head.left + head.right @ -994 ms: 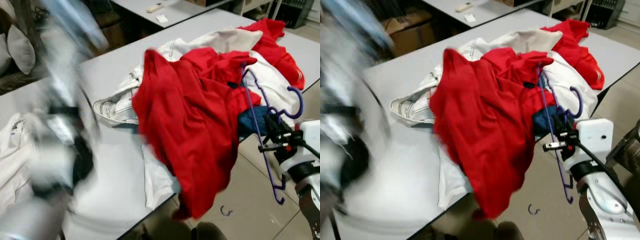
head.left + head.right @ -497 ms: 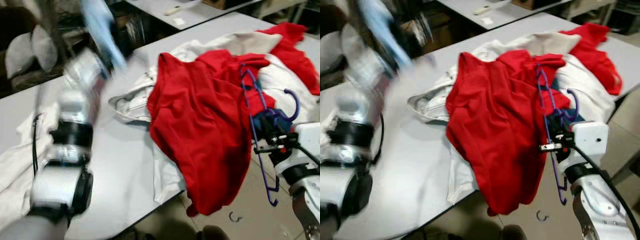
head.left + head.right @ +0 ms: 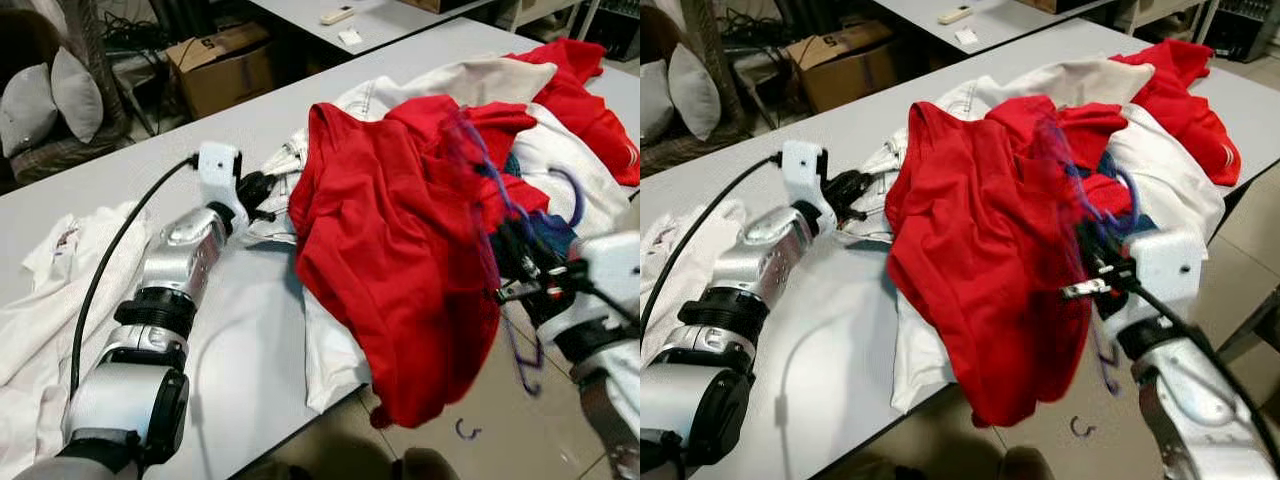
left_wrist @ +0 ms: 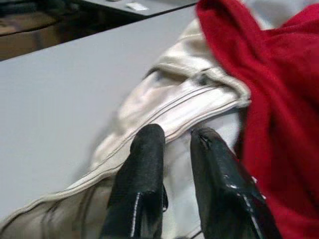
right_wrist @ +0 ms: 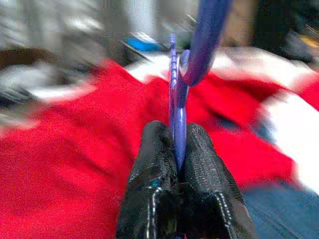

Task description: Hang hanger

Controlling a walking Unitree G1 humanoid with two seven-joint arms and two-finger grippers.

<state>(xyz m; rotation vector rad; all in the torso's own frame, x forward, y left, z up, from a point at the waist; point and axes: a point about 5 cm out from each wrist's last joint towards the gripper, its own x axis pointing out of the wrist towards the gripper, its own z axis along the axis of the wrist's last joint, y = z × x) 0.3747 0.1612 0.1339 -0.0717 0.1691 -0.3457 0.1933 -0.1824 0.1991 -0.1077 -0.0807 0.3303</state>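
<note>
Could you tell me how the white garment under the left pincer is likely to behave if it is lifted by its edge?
Likely floppy: the white garment lies in folds under the left pincer, so it should sag and trail. It probably drags, since the red shirt overlaps it. Its stitched seam looks thick, which may give a firmer grip.

The hanger point(image 5: 175, 84) is purple; the big garment point(image 3: 400, 250) draped over the pile is red; the garment point(image 4: 164, 114) at the left tool point(image 4: 175, 142) is cream white with thin dark stripes; both tools have black fingers; the table point(image 3: 240, 330) is pale grey; a far cardboard box point(image 3: 222, 66) is brown.
</note>
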